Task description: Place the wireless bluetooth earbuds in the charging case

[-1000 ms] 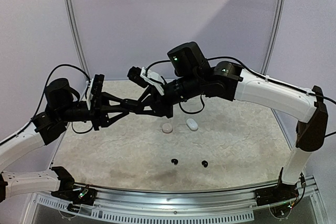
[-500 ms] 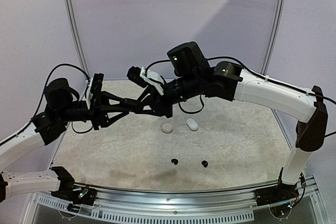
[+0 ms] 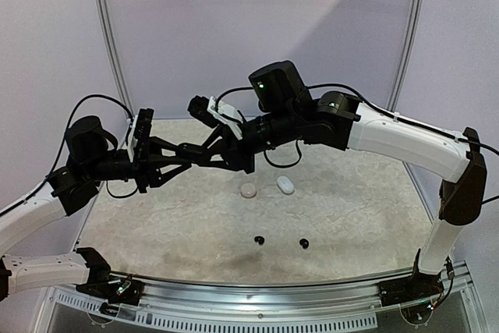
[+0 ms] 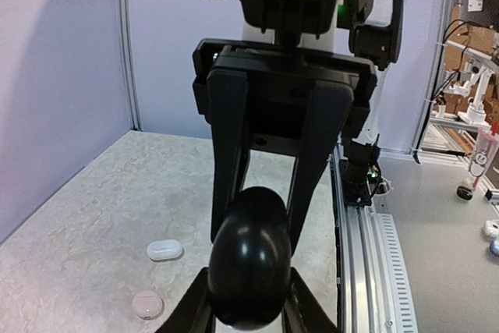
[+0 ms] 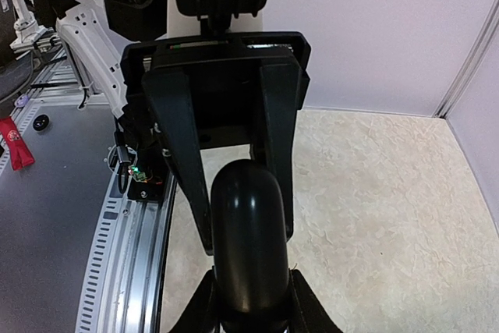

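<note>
Mid-air: left pincer (image 4: 248,303) and right pincer (image 5: 251,295) both clamped on black charging case (image 5: 249,224), likely handing it over from right to left. Black earbuds (image 3: 259,239) lie on bench (image 3: 366,208) well below both pincers, not yet inserted.

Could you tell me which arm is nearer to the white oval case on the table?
Right, probably: the right arm passes above the white oval case, slightly behind it; the left arm reaches in from farther left.
</note>
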